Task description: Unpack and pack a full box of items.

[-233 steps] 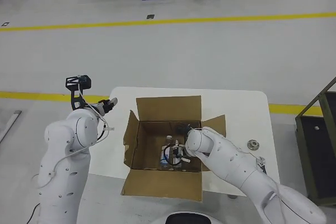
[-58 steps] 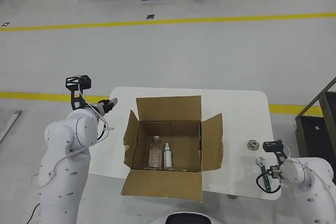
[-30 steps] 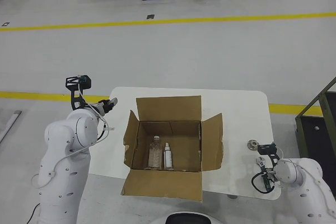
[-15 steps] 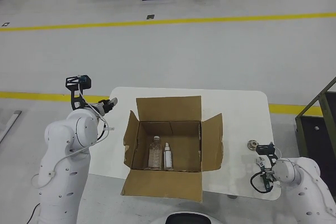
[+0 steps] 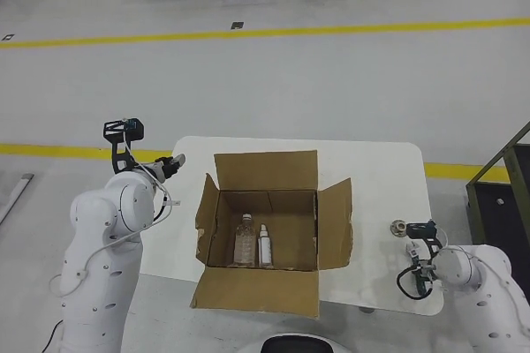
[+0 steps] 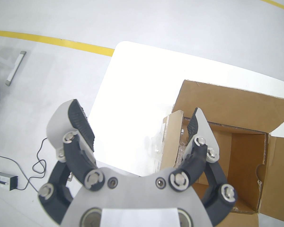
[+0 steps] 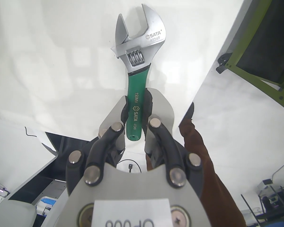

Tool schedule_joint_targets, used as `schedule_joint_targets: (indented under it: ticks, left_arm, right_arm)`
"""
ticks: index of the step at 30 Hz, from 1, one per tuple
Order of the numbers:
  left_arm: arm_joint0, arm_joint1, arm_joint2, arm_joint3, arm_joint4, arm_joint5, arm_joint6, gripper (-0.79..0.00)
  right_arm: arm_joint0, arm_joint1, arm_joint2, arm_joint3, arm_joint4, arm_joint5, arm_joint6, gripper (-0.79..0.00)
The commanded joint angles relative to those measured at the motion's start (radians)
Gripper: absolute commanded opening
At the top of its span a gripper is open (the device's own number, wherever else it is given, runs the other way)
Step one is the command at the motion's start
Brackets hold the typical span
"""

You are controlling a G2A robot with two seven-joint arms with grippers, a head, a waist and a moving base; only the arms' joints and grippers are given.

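Note:
An open cardboard box (image 5: pixel 265 169) stands in the middle of the white table (image 5: pixel 371 172). A clear bottle (image 5: pixel 243 240) and a smaller white spray bottle (image 5: pixel 264 245) lie side by side on its floor. My right gripper (image 7: pixel 136 109) is shut on the green handle of an adjustable wrench (image 7: pixel 138 55). Its steel head points out over the table near the front right corner, where the right gripper (image 5: pixel 417 259) sits in the top view. My left gripper (image 6: pixel 135 109) hangs open, holding nothing, above the table left of the box (image 6: pixel 227 100).
A small round metal part (image 5: pixel 397 229) lies on the table just behind the right gripper. A green metal rack (image 5: pixel 512 229) stands on the floor right of the table. The table's right edge runs close beside the wrench.
The right arm has come out of the box, where it was 7.8 s ago, to the front right corner with the wrench. It is moving now. The left arm stayed still.

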State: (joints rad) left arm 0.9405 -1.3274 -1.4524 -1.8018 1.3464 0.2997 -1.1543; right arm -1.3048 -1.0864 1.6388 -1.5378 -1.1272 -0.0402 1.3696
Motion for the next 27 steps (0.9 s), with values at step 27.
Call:
schedule_joint_targets:
  ticks: [27]
  left_arm:
    - [0.000, 0.000, 0.000, 0.000, 0.000, 0.000, 0.000, 0.000]
  right_arm:
    - [-0.009, 0.019, 0.305, -0.183, 1.136, -0.157, 0.002, -0.785]
